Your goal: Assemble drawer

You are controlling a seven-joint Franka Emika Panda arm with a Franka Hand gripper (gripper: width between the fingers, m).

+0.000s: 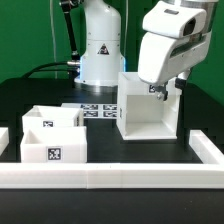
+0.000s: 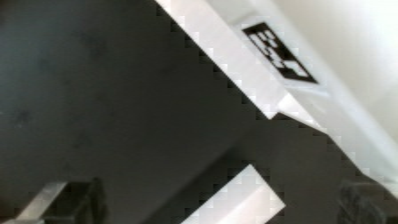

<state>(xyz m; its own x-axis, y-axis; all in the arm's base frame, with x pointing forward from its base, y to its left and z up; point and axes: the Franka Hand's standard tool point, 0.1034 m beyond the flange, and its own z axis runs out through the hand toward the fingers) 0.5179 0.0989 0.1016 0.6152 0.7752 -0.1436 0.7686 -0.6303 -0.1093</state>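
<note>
The white cube housing (image 1: 143,108) stands upright on the black table, its open side toward the exterior camera. My gripper (image 1: 160,89) hangs at its top edge on the exterior view's right. In the wrist view the gripper (image 2: 210,206) is open, with dark fingers (image 2: 54,204) far apart. A white part (image 2: 244,198) lies between them, with gaps on both sides. A tagged white housing face (image 2: 270,52) shows beyond. Two small open-top trays (image 1: 52,120) (image 1: 54,146) sit one behind the other at the exterior view's left, apart from the housing.
The marker board (image 1: 98,110) lies flat behind the trays, beside the housing. A long low white border wall (image 1: 110,176) runs along the front and turns up at the right (image 1: 205,148). The robot base (image 1: 100,50) stands at the back.
</note>
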